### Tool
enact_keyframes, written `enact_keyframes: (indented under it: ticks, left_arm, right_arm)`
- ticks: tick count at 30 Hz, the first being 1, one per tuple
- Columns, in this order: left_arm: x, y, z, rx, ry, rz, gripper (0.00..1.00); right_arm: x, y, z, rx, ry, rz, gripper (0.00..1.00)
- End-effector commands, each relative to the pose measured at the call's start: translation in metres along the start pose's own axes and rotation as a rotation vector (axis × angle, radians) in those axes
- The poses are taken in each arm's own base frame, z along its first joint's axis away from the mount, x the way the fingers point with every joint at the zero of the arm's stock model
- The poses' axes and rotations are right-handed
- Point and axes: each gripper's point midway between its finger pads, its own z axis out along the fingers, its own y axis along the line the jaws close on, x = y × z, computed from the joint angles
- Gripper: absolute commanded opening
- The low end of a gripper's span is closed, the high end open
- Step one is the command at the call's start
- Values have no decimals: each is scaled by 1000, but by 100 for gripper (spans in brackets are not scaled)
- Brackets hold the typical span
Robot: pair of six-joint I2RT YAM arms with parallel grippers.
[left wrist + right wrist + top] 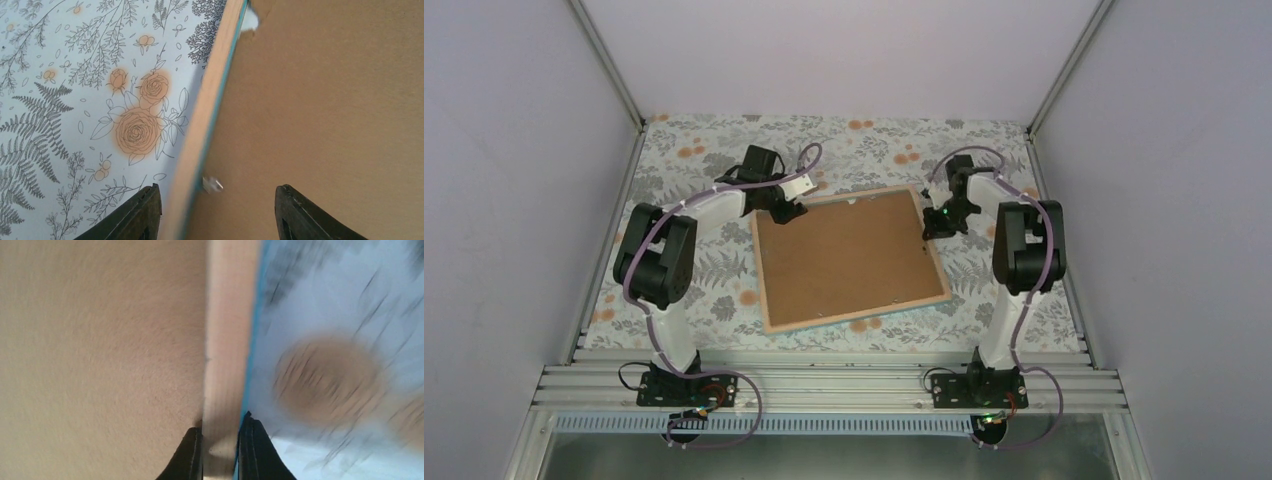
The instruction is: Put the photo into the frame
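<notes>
The frame (pixel 765 285) lies back-up in the middle of the table, its light wood rim around the brown backing board (pixel 844 255). The photo is hidden. My left gripper (pixel 786 212) is open over the frame's far left corner; in the left wrist view its jaws straddle the wood rim (pixel 200 125), with a small metal tab (pixel 213 184) between them. My right gripper (pixel 939 225) is shut on the frame's right rim (pixel 222 340), one finger on the board side, one on the turquoise outer edge.
A floral cloth (pixel 694 160) covers the table. White walls close in the left, right and back. A metal rail (pixel 824 385) with the arm bases runs along the near edge.
</notes>
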Motion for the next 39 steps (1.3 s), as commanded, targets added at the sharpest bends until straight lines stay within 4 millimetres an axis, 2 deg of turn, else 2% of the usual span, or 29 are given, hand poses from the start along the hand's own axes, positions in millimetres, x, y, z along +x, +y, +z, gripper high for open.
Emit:
enact_keyframes:
  ticks: [1, 2, 4, 5, 6, 8, 10, 12, 13, 16, 19, 22, 28, 34, 39]
  left_arm:
    - [-4, 9, -12, -33, -31, -26, 58]
    - [-2, 10, -12, -33, -27, -37, 58]
    - [0, 10, -13, -33, -25, -44, 58]
    - [1, 9, -13, -30, -25, -46, 58]
    - [3, 6, -13, -21, -19, -48, 58]
    - [4, 3, -14, -13, -19, -53, 58]
    - [7, 0, -15, -11, -16, -56, 58]
    - [9, -3, -16, -9, -18, -60, 58]
    - [9, -5, -16, -4, -20, -61, 58]
    - [10, -13, -13, 19, -18, -55, 58]
    - [8, -25, -8, 40, -18, -22, 58]
    - [8, -37, 0, 60, -5, -1, 58]
    - [18, -53, 16, 56, 50, 45, 57]
    - [28, -54, 23, 26, 81, 53, 56]
    - [30, -55, 28, 19, 89, 49, 56]
  right_arm:
    - [-62, -13, 5, 34, -116, -47, 4]
    - [-72, -17, 11, 31, -113, -54, 4]
    - [-98, -19, 10, 32, -148, -96, 5]
    - [-110, -20, 8, 30, -164, -117, 10]
    - [-121, -20, 3, 30, -180, -131, 18]
    - [-135, -17, -11, 31, -209, -150, 41]
    - [-136, -13, -22, 34, -236, -165, 60]
    - [-129, -8, -28, 26, -247, -178, 70]
    - [-123, -7, -28, 24, -243, -181, 72]
    - [-106, -8, -18, 21, -208, -157, 73]
    - [-91, -5, -4, -16, -167, -121, 70]
    - [-89, -8, 3, -16, -165, -91, 66]
    - [-88, -26, 15, 65, -150, -32, 54]
    - [-77, -37, 20, 147, -124, -36, 52]
    - [-65, -37, 26, 218, -99, -81, 51]
